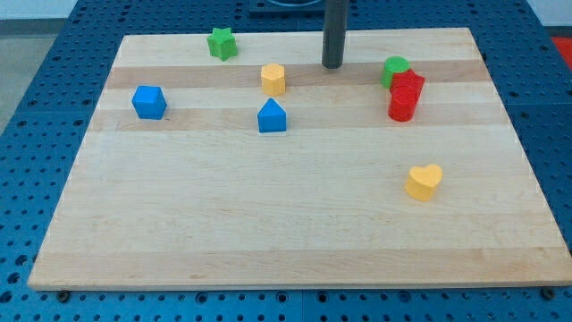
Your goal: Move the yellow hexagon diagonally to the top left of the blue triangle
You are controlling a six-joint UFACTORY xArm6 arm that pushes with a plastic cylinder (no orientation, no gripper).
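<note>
Pale wooden board [295,233] on a blue perforated bench fills the frame. Working from the view's left toward the right: a blue cube [149,101] sits far to the left of my tip and a little below it; a green star [222,43] lies to the tip's left, slightly above; then the yellow hexagon [273,79], just left of the tip and a touch lower; the blue triangle [272,116] stands directly below the hexagon, near it but apart. My tip [332,65] rests on the board near its top edge, touching no block. To the tip's right a green cylinder [394,70] huddles against two red blocks [405,97] whose shapes I cannot make out, and a yellow heart [424,182] lies well below and to the right.

There is no hand to spread or pinch — only a bare rod, holding nothing. The arm hangs straight down, the rod upright, entering from the view's top.

The hexagon looks like a small, light, rigid block that should slide easily on smooth wood; being faceted, it may spin or slip aside if pushed off-centre. My judgement is to press squarely on its right-hand face — it needs only a short shove leftward to sit up-left of the triangle
</note>
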